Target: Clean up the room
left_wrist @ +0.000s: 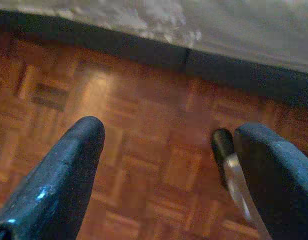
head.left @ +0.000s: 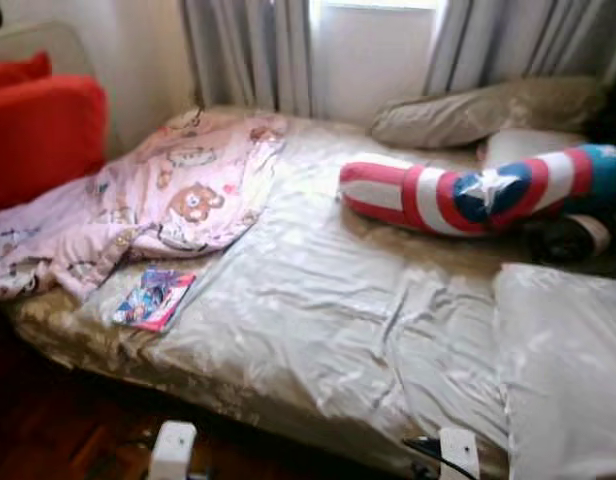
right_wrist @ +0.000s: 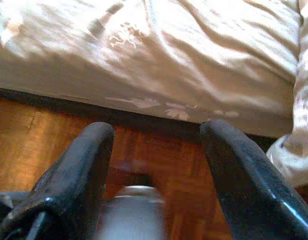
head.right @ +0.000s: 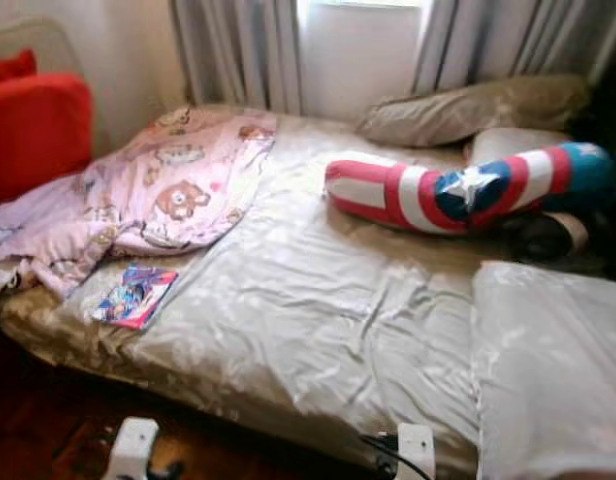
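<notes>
A bed [head.left: 318, 310] with a shiny beige cover lies before me. On its left side a crumpled pink blanket [head.left: 158, 195] with bear prints hangs over the edge. A colourful book [head.left: 154, 298] lies beside the blanket near the front edge. A red, white and blue star bolster [head.left: 468, 195] rests across the far right. Both arms hang low at the bed's front edge. My left gripper [left_wrist: 169, 150] is open over the parquet floor [left_wrist: 144, 150]. My right gripper [right_wrist: 156, 150] is open too, facing the bed's side, nothing between its fingers.
Beige pillows [head.left: 488, 110] lie at the head under the curtained window [head.left: 368, 50]. A large pale pillow [head.left: 563, 370] sits front right. A red chair [head.left: 38, 130] stands at the left. A dark round object [head.left: 563, 240] lies beneath the bolster.
</notes>
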Robot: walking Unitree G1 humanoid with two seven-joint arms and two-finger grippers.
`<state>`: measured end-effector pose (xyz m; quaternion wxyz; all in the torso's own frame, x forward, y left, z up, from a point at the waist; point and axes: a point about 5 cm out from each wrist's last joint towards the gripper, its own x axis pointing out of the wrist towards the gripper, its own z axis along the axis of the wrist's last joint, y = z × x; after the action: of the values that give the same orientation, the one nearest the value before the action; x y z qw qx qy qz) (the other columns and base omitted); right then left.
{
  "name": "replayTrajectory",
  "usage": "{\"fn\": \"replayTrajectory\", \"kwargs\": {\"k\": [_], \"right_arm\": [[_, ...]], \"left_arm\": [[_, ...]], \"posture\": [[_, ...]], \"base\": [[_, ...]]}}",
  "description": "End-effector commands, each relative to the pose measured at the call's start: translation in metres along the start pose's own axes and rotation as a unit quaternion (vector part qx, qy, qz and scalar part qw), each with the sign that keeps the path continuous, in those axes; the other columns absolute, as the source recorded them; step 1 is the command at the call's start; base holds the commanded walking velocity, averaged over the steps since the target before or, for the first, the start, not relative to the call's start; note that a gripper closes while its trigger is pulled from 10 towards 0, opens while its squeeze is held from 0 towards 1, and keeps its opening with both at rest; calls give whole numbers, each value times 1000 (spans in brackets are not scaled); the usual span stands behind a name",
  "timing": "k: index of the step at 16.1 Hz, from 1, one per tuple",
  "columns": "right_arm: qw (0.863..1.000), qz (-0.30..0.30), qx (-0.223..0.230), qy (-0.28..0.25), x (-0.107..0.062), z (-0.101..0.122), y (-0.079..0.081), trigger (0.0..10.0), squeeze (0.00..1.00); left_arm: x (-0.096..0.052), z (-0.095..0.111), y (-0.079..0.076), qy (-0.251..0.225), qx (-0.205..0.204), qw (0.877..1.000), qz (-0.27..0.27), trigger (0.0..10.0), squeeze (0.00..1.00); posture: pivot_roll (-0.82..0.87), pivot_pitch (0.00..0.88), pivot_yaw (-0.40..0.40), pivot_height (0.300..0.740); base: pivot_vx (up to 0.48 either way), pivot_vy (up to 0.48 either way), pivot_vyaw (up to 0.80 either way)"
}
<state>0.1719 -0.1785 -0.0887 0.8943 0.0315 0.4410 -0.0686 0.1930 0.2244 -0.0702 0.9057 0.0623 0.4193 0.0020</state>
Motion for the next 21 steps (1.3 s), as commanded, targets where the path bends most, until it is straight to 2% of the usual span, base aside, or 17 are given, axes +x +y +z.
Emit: {"fn": "replayTrajectory", "kwargs": {"k": [1,5,8,11,12,16,19,21], "right_arm": [[1000,-8,5,8,-1,-4,-4,10000,0],[1000,-9,6,8,-1,-4,-4,10000,0],[1000,-7,8,7,-1,-4,-3,10000,0],[1000,-6,13,5,-1,-4,-3,10000,0],[1000,-6,14,5,-1,-4,-3,10000,0],[1000,-4,13,5,-1,-4,-3,10000,0],[1000,-3,13,4,-1,-4,-3,10000,0],[1000,-3,11,6,-1,-3,-4,10000,0]], "left_arm": [[-1,-4,-2,4,4,1000,-8,10000,0],[0,-3,-2,6,4,1000,-7,10000,0],[2,0,-16,4,5,1000,-14,10000,0],[2,-2,-19,5,4,1000,-16,10000,0],[1,-3,-18,5,4,1000,-16,10000,0],[-4,-11,8,11,0,1000,-2,10000,0],[-4,-10,10,11,0,1000,-1,10000,0],[2,2,-7,4,1,1000,-8,10000,0]], "posture": [[22,0,28,740],[24,0,29,740],[24,0,29,740],[24,0,29,740],[24,0,30,740],[25,0,29,740],[24,0,28,740],[25,0,25,740]], "base": [[0,480,0],[0,480,0],[0,480,0],[0,480,0],[0,480,0],[0,480,0],[0,480,0],[0,480,0]]}}
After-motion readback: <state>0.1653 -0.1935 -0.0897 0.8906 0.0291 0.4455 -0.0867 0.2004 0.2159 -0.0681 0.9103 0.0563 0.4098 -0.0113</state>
